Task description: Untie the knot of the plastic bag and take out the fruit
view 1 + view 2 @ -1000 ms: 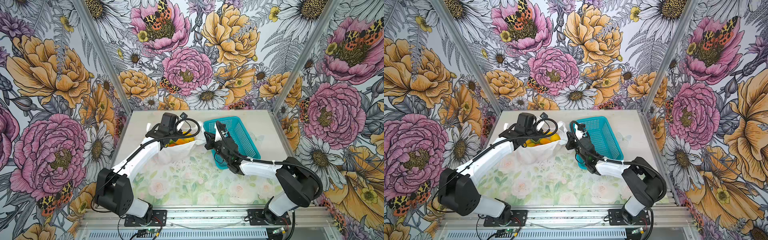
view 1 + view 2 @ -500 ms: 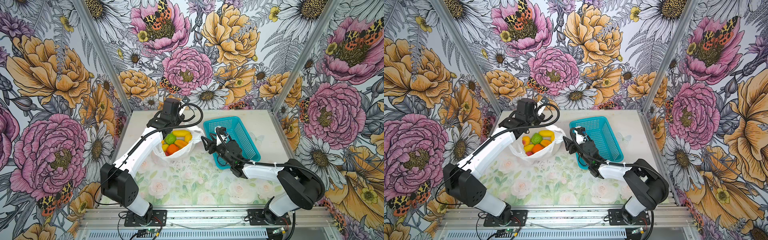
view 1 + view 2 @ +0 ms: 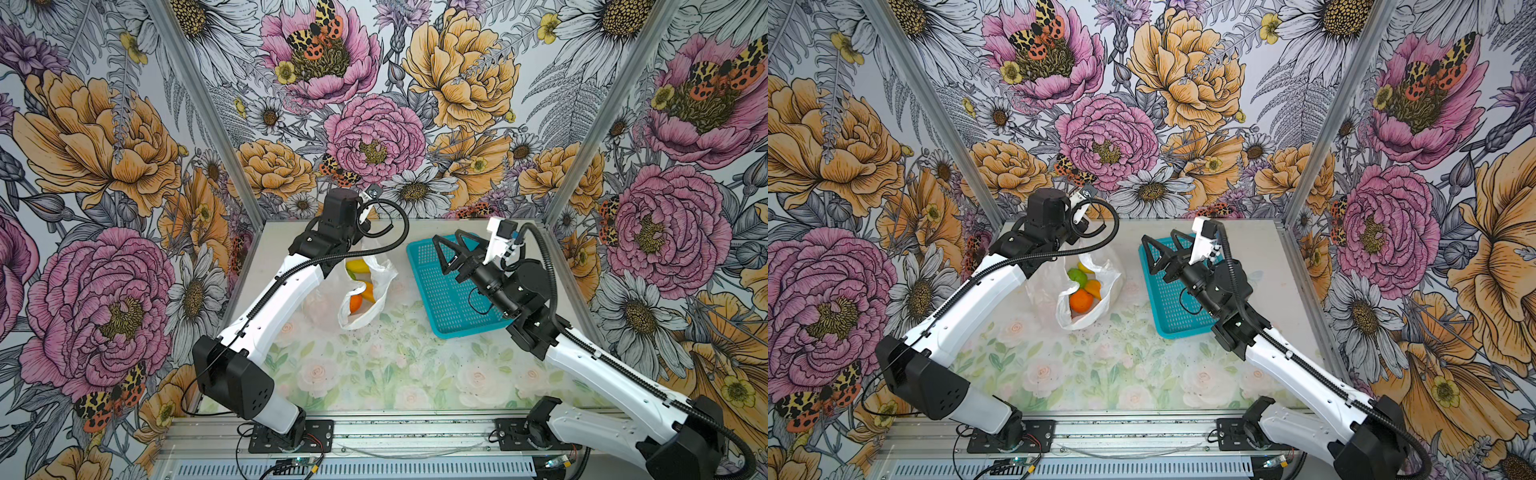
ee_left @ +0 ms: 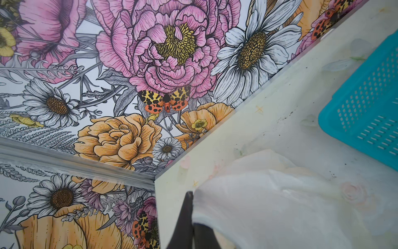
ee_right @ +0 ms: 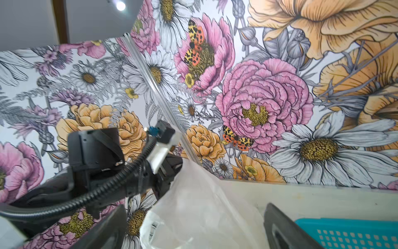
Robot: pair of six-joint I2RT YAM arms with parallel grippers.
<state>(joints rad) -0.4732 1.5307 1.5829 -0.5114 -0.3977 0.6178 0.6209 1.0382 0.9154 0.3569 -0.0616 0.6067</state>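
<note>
**While the Left Tool Grips the Bag: Bag Open, Fruit Exposed**

Where the plastic bag [image 3: 1079,322] lies on the worktop [image 3: 374,374], its mouth stands open toward the camera head, and both top views show the contents. The bag sits toward the rear of the worktop, left of centre, near a teal mesh basket [image 3: 449,303] but apart from it.

1. Fruit. In a top view an orange [image 3: 1081,301] lies nearest the mouth. A green fruit [image 3: 1076,275] and a yellow-orange piece [image 3: 1094,287] lie behind it. All visible fruit is inside the bag. Further pieces are hidden by the film and cannot be counted.

2. Left tool. In both top views the left tool is hidden under its own wrist, at the far rim of the bag. The left wrist view shows the left tool [image 4: 191,200] clenched on a fold of the white film, which drapes away from the fingers across the worktop.

3. Right tool. The right tool [image 3: 446,237] is released, jaws spread wide, and holds nothing. It is raised above the basket's far left corner and points toward the bag. The right wrist view shows both fingers [image 5: 107,228] apart, with the bag's film between them in the background.

4. Basket. Its visible mesh floor is bare, and the right arm crosses over its right side.
</note>
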